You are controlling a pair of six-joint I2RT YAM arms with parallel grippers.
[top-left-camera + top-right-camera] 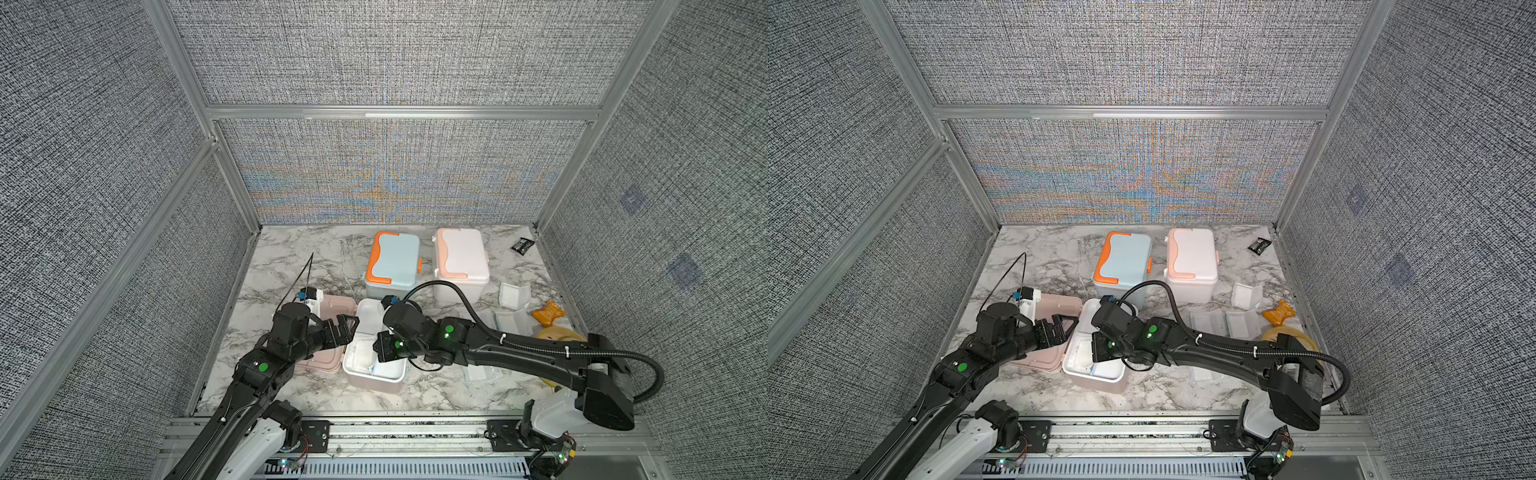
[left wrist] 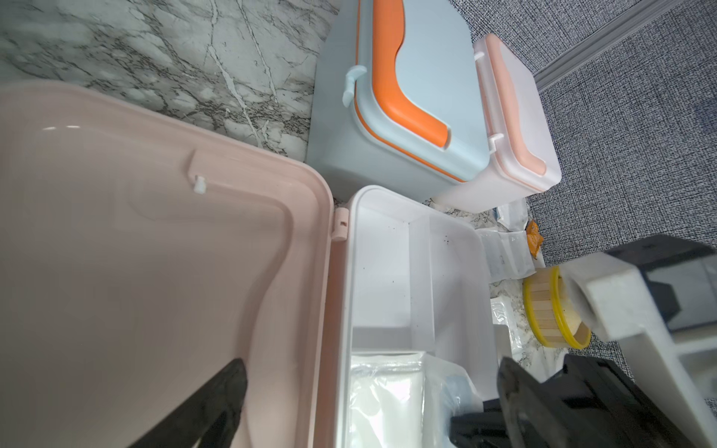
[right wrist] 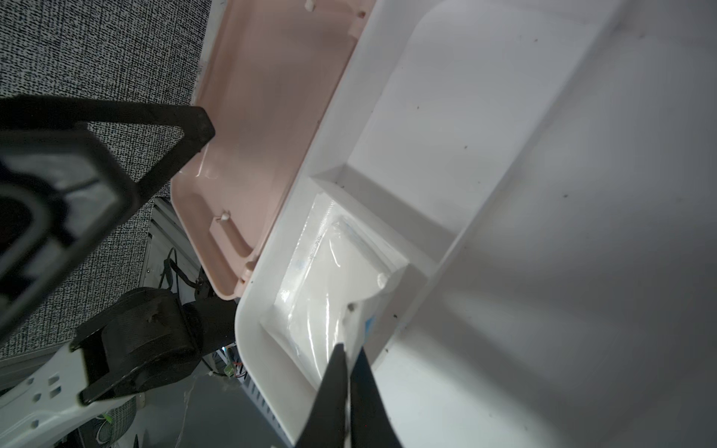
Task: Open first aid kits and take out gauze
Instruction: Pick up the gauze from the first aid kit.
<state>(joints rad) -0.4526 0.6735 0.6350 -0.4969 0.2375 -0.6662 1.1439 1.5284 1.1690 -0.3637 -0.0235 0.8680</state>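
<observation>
On the marble-patterned table (image 1: 291,257), three smooth, rounded plastic kits are counted: the pink-and-white kit (image 1: 372,384) lies open, its lid (image 1: 338,305) folded back; the blue-and-orange kit (image 1: 395,262) and white-and-peach kit (image 1: 461,257) are closed. One flat gauze pad (image 3: 337,279) in a glossy clear wrapper sits inside the open kit, its edge pinched by the clenched right claw (image 3: 351,349). The left claw (image 1: 347,330) is spread wide over the lid. Three more wrapped pads (image 1: 1208,323) are seen by the right arm (image 1: 1225,353).

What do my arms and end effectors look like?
Both black: left arm, right arm, white base housings, green dots. A corrugated hose is zip-tied along the right one. Slim black fingers on left end effector and right end effector.
</observation>
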